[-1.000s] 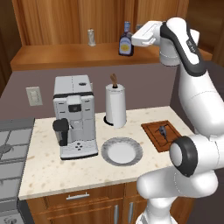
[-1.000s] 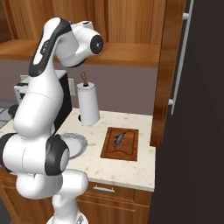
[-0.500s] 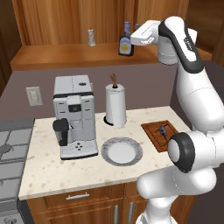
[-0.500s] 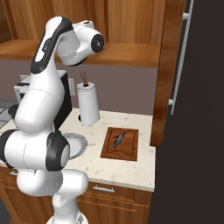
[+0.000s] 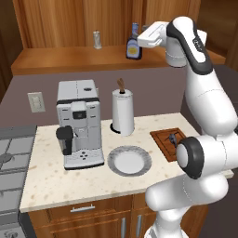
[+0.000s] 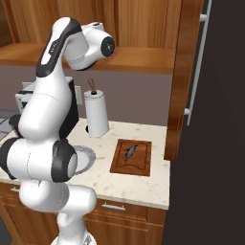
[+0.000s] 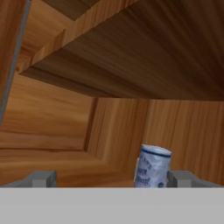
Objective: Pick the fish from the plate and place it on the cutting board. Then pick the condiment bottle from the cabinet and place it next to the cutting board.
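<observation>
brown wood covers most of this rendered kitchen: panelled walls, lower drawers and a long cabinet (image 5: 69, 58) shelf running above a speckled cream counter (image 5: 51, 181). a white robot arm rises from the base and reaches up to the shelf. its gripper (image 7: 111, 178) is raised to shelf height, with the fingers spread wide and the top of the condiment bottle between them. in the hand view, 2 small grey fingertips (image 7: 41, 178) sit far apart at the bottom, and the blue cap of the condiment bottle (image 7: 152, 167) stands between them, close to the right-hand tip; whether it touches that tip cannot be told. in the left base view the condiment bottle (image 5: 133, 42) stands upright on the shelf, just beside the end of the hand. a small clear shaker (image 5: 96, 40) stands further left on the same shelf, well apart from the bottle. down on the counter, the reddish-brown cutting board (image 6: 131, 157) lies flat near the right end, and the small dark fish (image 6: 129, 152) rests on it. the round plate (image 5: 129, 161) with a grey rim lies to the left of the board. behind the plate stands a white paper towel roll (image 5: 123, 111), and to its left a coffee machine (image 5: 80, 123).
</observation>
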Controlling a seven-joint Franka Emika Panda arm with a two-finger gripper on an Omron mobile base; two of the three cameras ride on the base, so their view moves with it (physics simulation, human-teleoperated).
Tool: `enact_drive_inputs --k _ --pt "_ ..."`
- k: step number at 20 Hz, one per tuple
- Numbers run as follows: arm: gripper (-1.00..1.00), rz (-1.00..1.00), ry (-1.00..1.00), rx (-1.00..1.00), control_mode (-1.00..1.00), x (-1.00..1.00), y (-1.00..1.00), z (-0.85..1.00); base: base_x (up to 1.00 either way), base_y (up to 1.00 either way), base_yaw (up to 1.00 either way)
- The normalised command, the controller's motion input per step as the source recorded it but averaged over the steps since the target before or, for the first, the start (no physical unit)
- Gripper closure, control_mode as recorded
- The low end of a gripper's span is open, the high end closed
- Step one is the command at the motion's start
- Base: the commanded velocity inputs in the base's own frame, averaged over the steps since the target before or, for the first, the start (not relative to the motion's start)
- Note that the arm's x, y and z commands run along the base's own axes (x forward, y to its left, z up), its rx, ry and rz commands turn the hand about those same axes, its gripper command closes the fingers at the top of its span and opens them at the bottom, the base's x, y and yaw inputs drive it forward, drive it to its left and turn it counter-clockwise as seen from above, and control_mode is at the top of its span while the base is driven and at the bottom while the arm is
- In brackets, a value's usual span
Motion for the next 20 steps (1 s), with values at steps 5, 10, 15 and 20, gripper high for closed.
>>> enact_drive_inputs --k 5,10,15,20 --pt "-1.0 0.0 0.0 0.0 -1.0 0.1 0.0 -0.01 0.0 0.0 0.0" --pt "-1.0 0.0 0.0 0.0 -1.0 0.09 0.0 -0.01 0.0 0.0 0.0" --pt "-1.0 0.0 0.0 0.0 -1.0 0.1 0.0 0.0 0.0 0.0 0.0" --pt "-1.0 0.0 0.0 0.0 -1.0 0.09 0.0 0.0 0.0 0.0 0.0"
